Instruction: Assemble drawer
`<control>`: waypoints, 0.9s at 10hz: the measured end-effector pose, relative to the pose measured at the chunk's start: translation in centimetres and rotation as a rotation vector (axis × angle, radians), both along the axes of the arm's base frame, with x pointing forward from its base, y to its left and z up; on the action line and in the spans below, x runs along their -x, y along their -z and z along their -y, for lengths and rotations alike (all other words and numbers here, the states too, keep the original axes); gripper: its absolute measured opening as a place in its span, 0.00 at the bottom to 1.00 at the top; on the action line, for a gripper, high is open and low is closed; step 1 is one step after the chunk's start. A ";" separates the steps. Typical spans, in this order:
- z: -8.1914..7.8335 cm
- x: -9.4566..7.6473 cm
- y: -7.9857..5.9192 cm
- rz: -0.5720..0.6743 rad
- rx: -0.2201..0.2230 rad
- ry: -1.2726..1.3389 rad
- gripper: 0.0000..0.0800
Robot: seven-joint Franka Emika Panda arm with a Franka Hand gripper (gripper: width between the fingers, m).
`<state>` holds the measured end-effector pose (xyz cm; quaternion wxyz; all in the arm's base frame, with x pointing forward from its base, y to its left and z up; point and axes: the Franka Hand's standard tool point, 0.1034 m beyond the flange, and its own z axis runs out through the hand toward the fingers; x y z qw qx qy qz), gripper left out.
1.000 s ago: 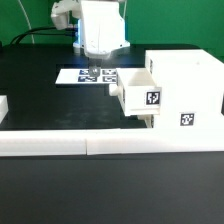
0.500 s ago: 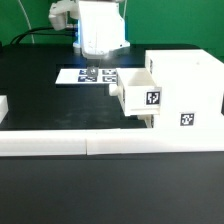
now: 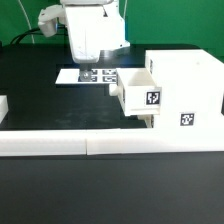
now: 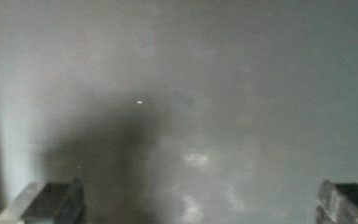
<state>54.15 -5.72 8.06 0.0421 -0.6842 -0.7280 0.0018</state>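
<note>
Exterior view: drawer housing [image 3: 185,90] is sitting on the black bench [image 3: 40,100] at the exterior view's right, one tray [image 3: 135,93] sticking partway out of its side. Both are showing black-and-white square tags. Tool [image 4: 202,204] is hanging well apart from them, in front of the marker board [image 3: 90,76]. Wrist view: fingers [image 4: 43,203] are standing wide apart, gripping nothing.

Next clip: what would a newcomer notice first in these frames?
The white housing stands out at the exterior view's right, with a tray sticking partway out of its side toward the left. Behind it the arm's white gripper hangs in front of the marker board on the black table. The wrist view shows only a blank surface between two widely parted fingertips.
</note>
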 end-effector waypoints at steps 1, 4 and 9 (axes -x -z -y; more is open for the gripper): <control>0.2 -0.4 0.1 -0.010 -0.035 0.021 0.81; -1.5 -1.6 0.5 -0.035 -0.061 0.098 0.81; -5.1 -2.1 0.7 -0.052 -0.066 0.166 0.81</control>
